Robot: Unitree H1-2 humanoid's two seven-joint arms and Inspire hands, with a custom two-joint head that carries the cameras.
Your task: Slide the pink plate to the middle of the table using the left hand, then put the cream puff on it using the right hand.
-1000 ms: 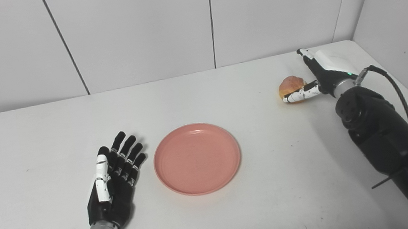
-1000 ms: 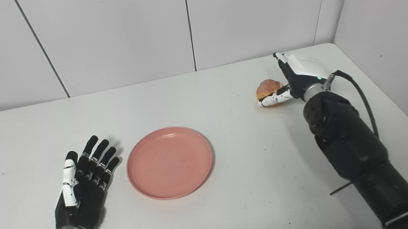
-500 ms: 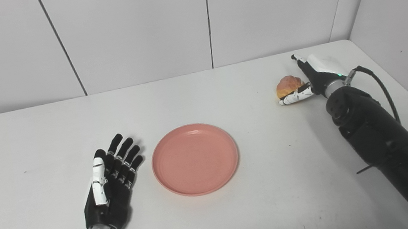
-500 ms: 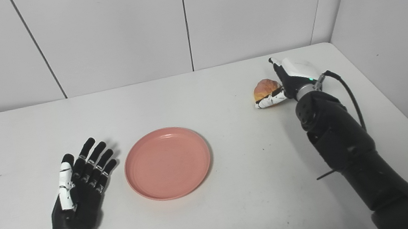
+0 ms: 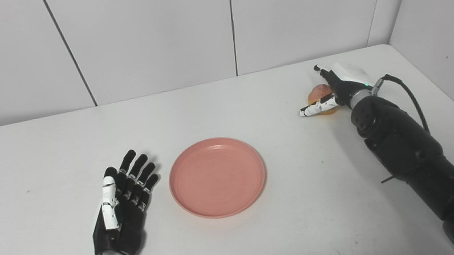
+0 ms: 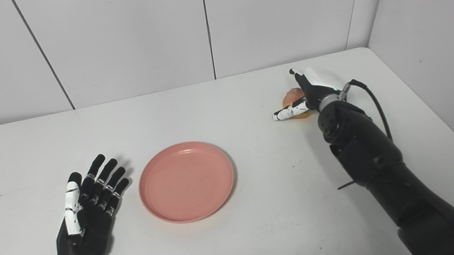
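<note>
Puff (image 5: pixel 322 96) sits between right hand (image 5: pixel 340 86) fingers (image 5: pixel 316 108).

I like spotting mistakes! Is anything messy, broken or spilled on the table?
Nothing stands out. The pink plate lies flat and bare, the left hand rests open beside it, and the right hand wraps the cream puff.

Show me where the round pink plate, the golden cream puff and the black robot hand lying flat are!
Round pink plate (image 5: pixel 217 176): left eye view, middle of its flat base.
Golden cream puff (image 5: pixel 317 93): left eye view, its visible top-left side.
Black left hand (image 6: pixel 86 211): right eye view, back of the hand.
</note>
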